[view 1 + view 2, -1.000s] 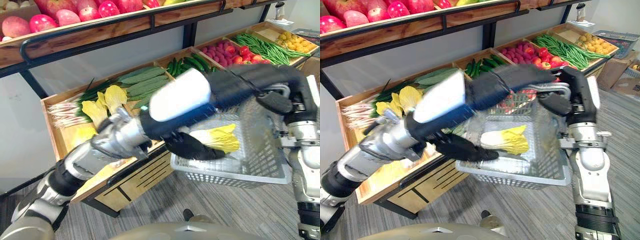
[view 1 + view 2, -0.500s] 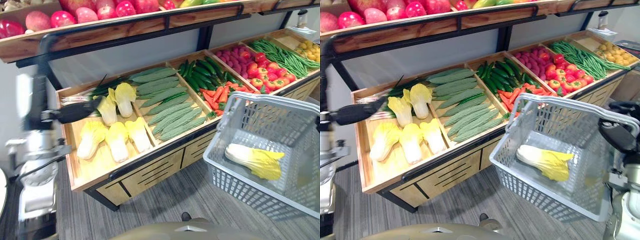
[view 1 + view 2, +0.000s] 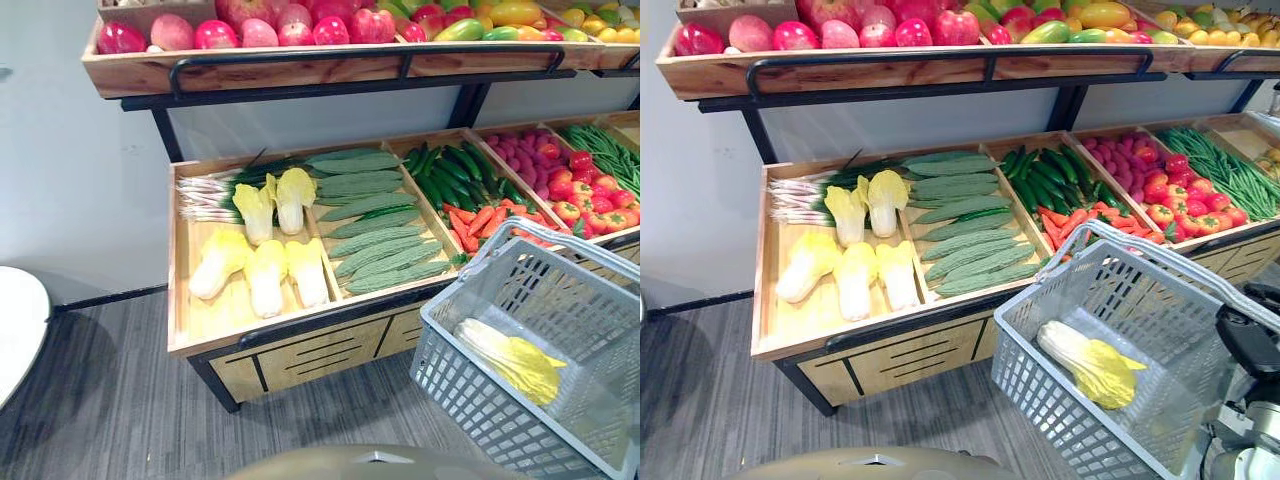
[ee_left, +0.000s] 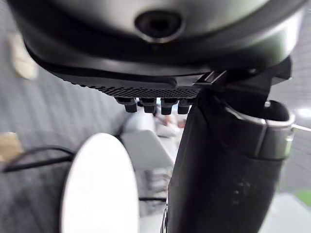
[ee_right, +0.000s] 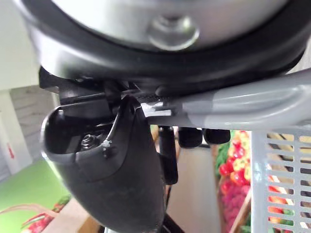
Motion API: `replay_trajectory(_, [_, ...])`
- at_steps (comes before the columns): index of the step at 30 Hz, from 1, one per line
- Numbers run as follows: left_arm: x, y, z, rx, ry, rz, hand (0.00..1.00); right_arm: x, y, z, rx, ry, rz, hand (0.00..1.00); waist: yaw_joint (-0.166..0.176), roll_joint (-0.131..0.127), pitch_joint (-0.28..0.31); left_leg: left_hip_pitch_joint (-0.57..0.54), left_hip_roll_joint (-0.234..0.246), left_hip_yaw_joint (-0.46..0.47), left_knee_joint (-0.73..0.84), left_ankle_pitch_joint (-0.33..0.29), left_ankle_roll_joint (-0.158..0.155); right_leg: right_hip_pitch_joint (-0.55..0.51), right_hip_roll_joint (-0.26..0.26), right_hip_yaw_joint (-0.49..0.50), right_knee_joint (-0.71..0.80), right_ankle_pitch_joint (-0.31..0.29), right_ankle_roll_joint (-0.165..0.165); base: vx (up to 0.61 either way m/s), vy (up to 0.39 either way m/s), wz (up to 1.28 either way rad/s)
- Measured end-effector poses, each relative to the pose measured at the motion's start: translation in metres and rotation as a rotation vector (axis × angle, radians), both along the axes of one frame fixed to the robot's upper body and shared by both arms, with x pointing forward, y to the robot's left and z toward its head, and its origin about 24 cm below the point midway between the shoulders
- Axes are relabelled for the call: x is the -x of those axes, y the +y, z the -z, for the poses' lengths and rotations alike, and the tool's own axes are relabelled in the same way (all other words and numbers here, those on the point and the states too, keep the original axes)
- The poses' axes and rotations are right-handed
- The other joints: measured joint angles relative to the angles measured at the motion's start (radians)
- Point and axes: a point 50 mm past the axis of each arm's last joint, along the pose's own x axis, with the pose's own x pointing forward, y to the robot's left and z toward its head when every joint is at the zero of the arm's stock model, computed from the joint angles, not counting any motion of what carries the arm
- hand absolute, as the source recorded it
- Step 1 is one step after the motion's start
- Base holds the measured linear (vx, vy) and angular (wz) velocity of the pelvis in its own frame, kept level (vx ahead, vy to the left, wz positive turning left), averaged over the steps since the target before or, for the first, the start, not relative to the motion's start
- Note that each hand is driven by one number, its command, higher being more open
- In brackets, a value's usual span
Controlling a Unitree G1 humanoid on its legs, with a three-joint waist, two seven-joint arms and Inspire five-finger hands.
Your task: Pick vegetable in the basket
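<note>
A grey plastic basket [image 3: 1040,370] hangs at the lower right in front of the produce stand. One pale yellow-green cabbage [image 3: 1090,362] lies on its bottom. My right hand [image 3: 1252,340] is at the basket's far right side. In the right wrist view its fingers [image 5: 189,137] are curled over the grey basket handle [image 5: 252,104]. My left hand [image 4: 218,174] appears in the left wrist view with relaxed fingers and nothing in it, hanging above the floor away from the stand.
The wooden stand's lower tray [image 3: 200,330] holds more cabbages [image 3: 265,275], green gourds [image 3: 375,215], cucumbers, carrots, tomatoes and beans. An upper shelf [image 3: 300,70] carries fruit. A white round table [image 3: 15,325] stands at the left over grey floor.
My left arm has drawn back out of the basket to the left and left the eye views. The cabbage stays in the basket. The view has shifted left.
</note>
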Motion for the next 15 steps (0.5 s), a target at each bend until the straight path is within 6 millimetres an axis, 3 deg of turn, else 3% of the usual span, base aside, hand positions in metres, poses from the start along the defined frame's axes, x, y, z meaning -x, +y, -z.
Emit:
replay_trajectory(1, [0.008, -0.006, 0.01, 0.051, -0.007, -0.034, 1.0, 0.0, 0.0, 0.004, -0.013, 0.008, 0.005, 0.0, 0.0, 0.002, 0.001, 0.0, -0.001, -0.001, 0.0, 0.0, 0.0, 0.0, -0.001, -0.002, 0.0, -0.003, -0.004, -0.04, 0.0, 0.06])
replay_trajectory(3, [0.032, -0.036, 0.048, 0.257, -0.017, -0.131, 1.0, 0.001, 0.002, 0.024, -0.081, 0.055, 0.031, 0.0, 0.0, -0.002, 0.001, 0.006, -0.005, -0.006, -0.02, 0.008, 0.0, 0.0, -0.003, -0.007, -0.002, -0.007, -0.008, -0.02, -0.01, 0.07])
replay_trajectory(6, [0.048, -0.075, 0.077, 0.46, -0.005, -0.169, 1.0, 0.01, 0.008, 0.048, -0.168, 0.094, 0.098, 0.0, 0.003, -0.009, 0.0, 0.014, -0.008, -0.011, -0.048, 0.02, 0.002, 0.0, -0.003, -0.014, -0.005, -0.01, -0.011, 0.01, -0.022, 0.08])
replay_trajectory(8, [0.054, -0.113, 0.097, 0.634, 0.004, -0.161, 1.0, 0.02, 0.017, 0.072, -0.263, 0.125, 0.177, 0.0, 0.003, -0.014, 0.0, 0.016, -0.008, -0.018, -0.069, 0.036, -0.005, -0.002, 0.0, -0.022, -0.006, -0.013, -0.016, 0.04, -0.028, 0.09])
replay_trajectory(11, [0.047, -0.141, 0.112, 0.786, 0.02, -0.082, 1.0, 0.03, 0.023, 0.091, -0.333, 0.156, 0.255, 0.0, 0.007, -0.01, 0.002, 0.02, -0.007, -0.022, -0.089, 0.048, -0.002, 0.0, 0.003, -0.031, -0.005, -0.014, -0.015, 0.05, -0.031, 0.06])
replay_trajectory(15, [0.022, -0.149, 0.119, 0.862, 0.055, 0.15, 1.0, 0.04, 0.022, 0.105, -0.377, 0.197, 0.313, 0.0, 0.016, -0.002, 0.011, 0.046, -0.003, -0.021, -0.108, 0.055, 0.0, 0.005, 0.009, -0.037, 0.024, -0.037, -0.011, 0.02, -0.009, 0.03])
